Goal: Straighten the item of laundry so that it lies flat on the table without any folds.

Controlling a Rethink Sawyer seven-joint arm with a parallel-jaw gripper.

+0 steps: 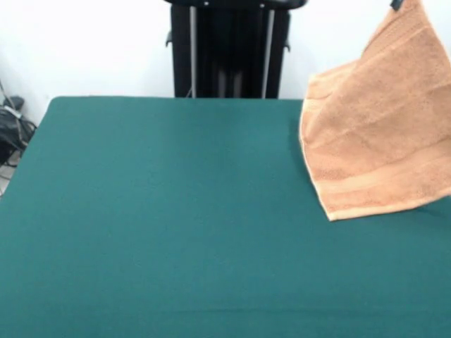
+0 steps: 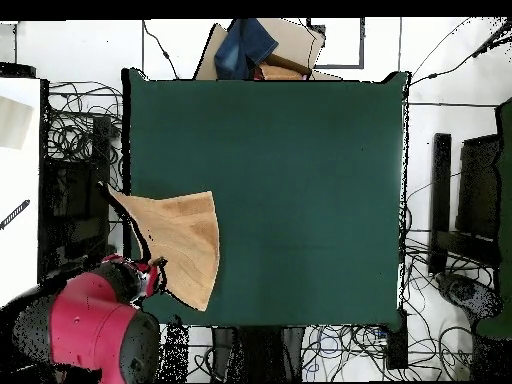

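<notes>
A: Starting at the near side, seeing what?

B: Seeing only the green table point(image 1: 176, 232) there, stretching wide from left to right.

A: And looking for the towel point(image 1: 373, 141) where?

B: Finding it further back, on the right side in the front view. Resting with its lower edge on the table, with a pointed fold touching the cloth nearest the camera. Running off the right border of the picture, so not seeing all of it.

A: Lying flat?

B: No. Hanging like a tent, pulled up by one corner, wide at the bottom and narrow at the top. Showing a woven band just above the lower edge.

A: Being held by what?

B: Being held by the claw point(image 1: 398, 4) at the top border. Showing only as a small dark tip there, clenched on the towel's upper corner.

A: Checking from above too?

B: Yes. Spreading there as a fan at one side edge of the table, near the corner by the red arm point(image 2: 95, 320), with part reaching past the table's edge.

A: And looking behind the table?

B: Seeing the black pedestal point(image 1: 229, 49) against the white wall, and some cables point(image 1: 10, 130) on the floor at far left.
</notes>
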